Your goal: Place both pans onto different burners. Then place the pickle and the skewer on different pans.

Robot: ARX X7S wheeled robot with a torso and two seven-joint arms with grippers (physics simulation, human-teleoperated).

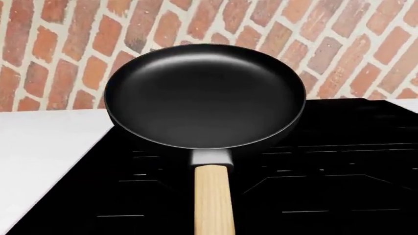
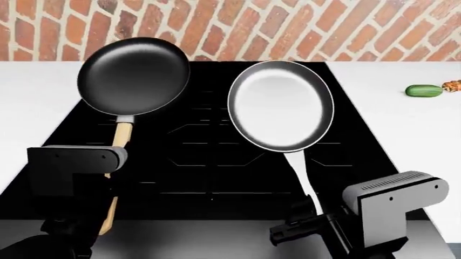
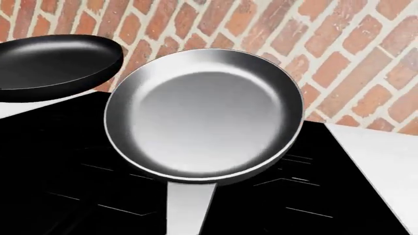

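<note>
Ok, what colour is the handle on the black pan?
Light wood on the black pan's handle, clearest in the left wrist view.

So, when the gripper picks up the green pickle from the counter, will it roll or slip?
Probably both. The pickle looks rounded and oblong, so a sideways nudge could roll it across the flat white counter. Its smooth, glossy skin may slip between the fingers. It looks small, so likely light.

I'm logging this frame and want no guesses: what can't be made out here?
- Left gripper and right gripper: fingertips show in no view, so the grip on each handle is unseen.
- Black pan and silver pan: exactly how high they hang above the stove.
- Skewer: cut by the head view's edge, tiny beside the pickle.
</note>
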